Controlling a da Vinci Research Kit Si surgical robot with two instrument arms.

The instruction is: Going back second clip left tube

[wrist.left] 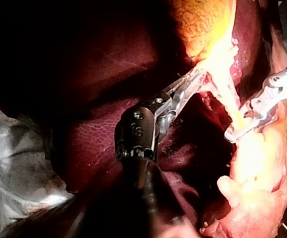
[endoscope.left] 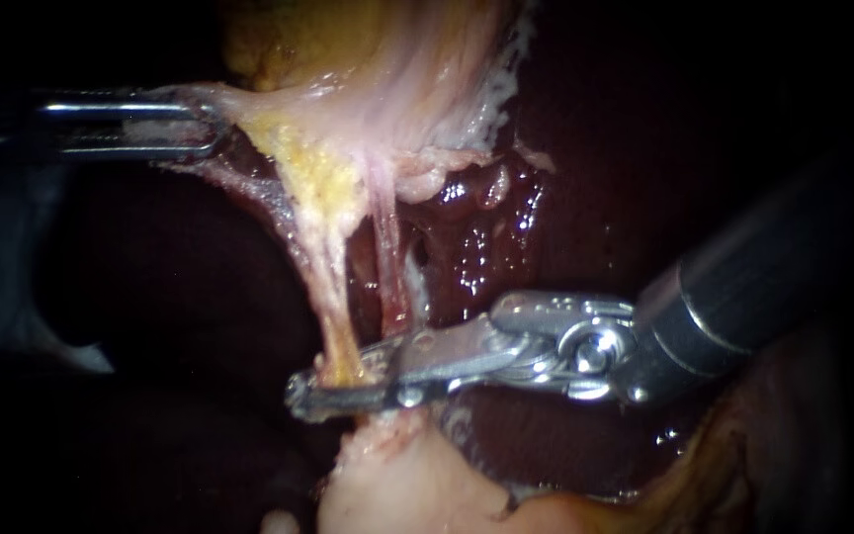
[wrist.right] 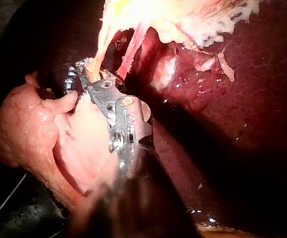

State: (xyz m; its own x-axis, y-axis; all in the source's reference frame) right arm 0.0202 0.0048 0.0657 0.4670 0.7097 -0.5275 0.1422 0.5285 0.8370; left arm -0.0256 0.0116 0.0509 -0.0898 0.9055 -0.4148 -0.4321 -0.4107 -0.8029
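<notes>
The dark liver [endoscope.left: 565,148] fills our field, and the pale gallbladder [endoscope.left: 387,69] lies stretched across its upper part. Our left tool [endoscope.left: 212,124] pinches the gallbladder's edge, which is drawn taut. Our right tool [endoscope.left: 333,378] holds its jaws spread astride the left tube's [endoscope.left: 320,277] lower end.

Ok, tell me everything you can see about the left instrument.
The left instrument enters from the endoscope view's left: a dark shaft, mostly in shadow, ending in two slim shiny metal jaws with a slot along them. The jaws are shut on the edge of a pale tissue sheet, which is stretched taut toward them. In the left wrist view a dark jointed wrist sits behind the jaws, over the liver.
</notes>
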